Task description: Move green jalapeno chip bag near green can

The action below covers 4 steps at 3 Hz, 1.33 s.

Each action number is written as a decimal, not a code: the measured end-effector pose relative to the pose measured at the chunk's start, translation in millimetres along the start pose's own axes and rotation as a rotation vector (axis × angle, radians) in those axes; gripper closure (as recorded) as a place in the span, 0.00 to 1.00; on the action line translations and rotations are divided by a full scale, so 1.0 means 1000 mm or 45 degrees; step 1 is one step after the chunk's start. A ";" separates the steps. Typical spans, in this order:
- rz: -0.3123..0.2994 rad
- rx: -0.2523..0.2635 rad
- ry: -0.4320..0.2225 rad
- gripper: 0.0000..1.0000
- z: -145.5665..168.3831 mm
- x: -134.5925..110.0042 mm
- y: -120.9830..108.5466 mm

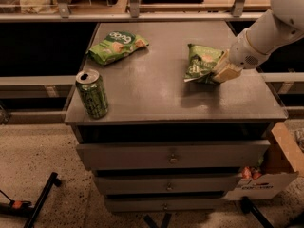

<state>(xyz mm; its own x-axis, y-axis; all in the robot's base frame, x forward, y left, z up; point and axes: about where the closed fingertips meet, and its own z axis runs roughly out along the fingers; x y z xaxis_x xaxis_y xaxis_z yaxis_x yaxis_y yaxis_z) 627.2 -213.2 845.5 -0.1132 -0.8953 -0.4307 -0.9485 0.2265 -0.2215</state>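
Being pinched by the pale two-finger gripper (219, 71) for carrying, the wrinkly dark-green foil bag (200, 61) is held well apart from the slim green can (92, 95).

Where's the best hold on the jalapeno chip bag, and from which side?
Its right edge, from the right. The green jalapeno chip bag is tilted up with that thin edge facing the arm, and the gripper is closed on it there; the green can stands far to the left.

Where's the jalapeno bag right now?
In the camera view the jalapeno bag is at the right side of the cabinet top, held by the gripper at its right edge, far from the can at the front-left corner.
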 end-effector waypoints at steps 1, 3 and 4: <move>0.054 0.024 -0.059 1.00 -0.011 0.000 -0.006; 0.042 0.141 -0.162 1.00 -0.048 -0.010 -0.017; 0.010 0.207 -0.204 1.00 -0.066 -0.024 -0.028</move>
<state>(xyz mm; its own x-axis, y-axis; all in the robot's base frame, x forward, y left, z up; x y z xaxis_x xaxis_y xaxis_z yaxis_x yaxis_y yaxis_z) 636.7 -223.5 920.2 -0.0596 -0.8238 -0.5637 -0.8863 0.3035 -0.3499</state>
